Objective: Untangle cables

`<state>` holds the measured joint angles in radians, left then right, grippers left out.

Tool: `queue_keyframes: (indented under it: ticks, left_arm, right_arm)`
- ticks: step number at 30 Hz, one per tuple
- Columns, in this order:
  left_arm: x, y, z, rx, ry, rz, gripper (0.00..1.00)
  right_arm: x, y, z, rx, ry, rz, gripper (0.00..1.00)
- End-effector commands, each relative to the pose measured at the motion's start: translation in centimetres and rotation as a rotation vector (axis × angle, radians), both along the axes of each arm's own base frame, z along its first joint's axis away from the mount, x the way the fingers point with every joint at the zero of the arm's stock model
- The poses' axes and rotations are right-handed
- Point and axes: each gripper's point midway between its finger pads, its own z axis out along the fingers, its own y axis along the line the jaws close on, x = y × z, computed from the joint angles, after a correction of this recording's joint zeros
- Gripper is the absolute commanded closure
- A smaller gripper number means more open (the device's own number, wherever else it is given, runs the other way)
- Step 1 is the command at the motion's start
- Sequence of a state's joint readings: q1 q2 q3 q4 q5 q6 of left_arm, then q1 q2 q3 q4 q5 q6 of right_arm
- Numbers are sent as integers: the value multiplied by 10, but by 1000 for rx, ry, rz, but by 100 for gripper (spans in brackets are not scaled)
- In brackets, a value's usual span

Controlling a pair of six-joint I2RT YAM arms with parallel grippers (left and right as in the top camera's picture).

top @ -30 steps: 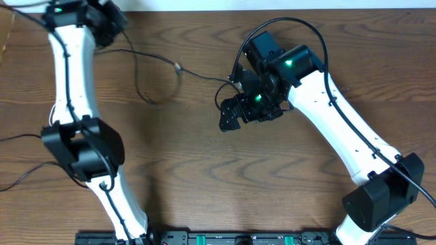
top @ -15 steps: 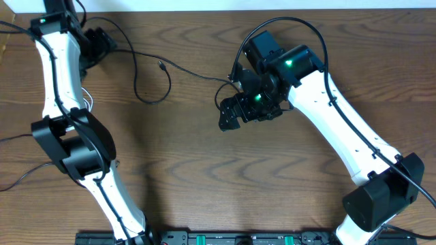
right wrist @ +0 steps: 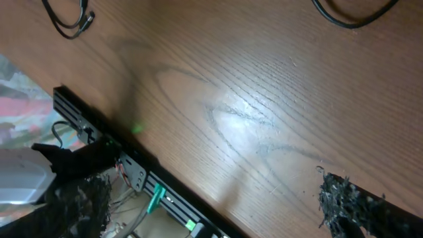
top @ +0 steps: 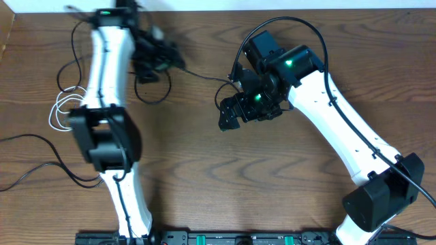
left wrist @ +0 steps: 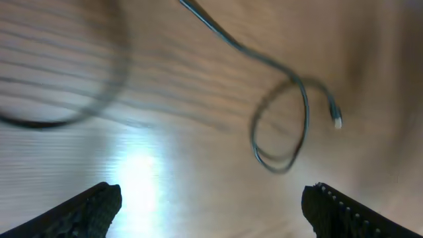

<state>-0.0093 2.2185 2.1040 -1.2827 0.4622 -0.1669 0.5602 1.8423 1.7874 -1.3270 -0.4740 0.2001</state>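
Our left pincer [top: 158, 56] hangs open and empty at upper middle, above the thin black cable [top: 151, 94] looped on the wooden surface [top: 204, 177]. The right pincer [top: 230, 114], also open and empty, hovers at centre. The white cable [top: 63, 109] lies coiled at far left. We fear a grab at the loop's crossing could cinch it tight, or a swinging arm could drag the white coil back in.

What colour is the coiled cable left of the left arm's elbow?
The coiled cable is white; overhead view shows it best.

Hand [right wrist: 215, 206] spread wide, empty, over wood bench [right wrist: 251, 99]. Thin black cable [right wrist: 66, 25] looped above rail [right wrist: 106, 149]; thicker black cord [right wrist: 350, 18] far right of rail.
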Motion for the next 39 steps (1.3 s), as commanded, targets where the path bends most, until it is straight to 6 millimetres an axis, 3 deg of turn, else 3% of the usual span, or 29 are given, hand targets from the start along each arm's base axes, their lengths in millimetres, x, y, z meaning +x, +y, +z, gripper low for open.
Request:
queue_keyframes:
  ticks: [1,5,12,15,20,29,39]
  left_arm:
    - [-22,-48,-24,12,45,-148,8]
    - [-37,-79,-47,20,93,-181,8]
    - [-49,-105,-66,25,122,-195,8]
    - [-55,-118,-71,27,119,-228,9]
    - [-65,-129,-91,137,109,-239,22]
    - [-65,-126,-104,322,102,-62,22]
    - [-74,-116,-122,343,162,85,23]
  right_arm:
    - [3,-6,0,-4,38,-73,1]
    - [5,-28,10,4,87,-138,1]
    - [13,-88,43,24,19,-237,1]
    - [14,-104,55,38,-14,-277,1]
    - [10,-111,63,38,-33,-289,1]
    - [0,-107,60,20,-9,-257,1]
    - [-4,-112,56,-20,3,-261,1]
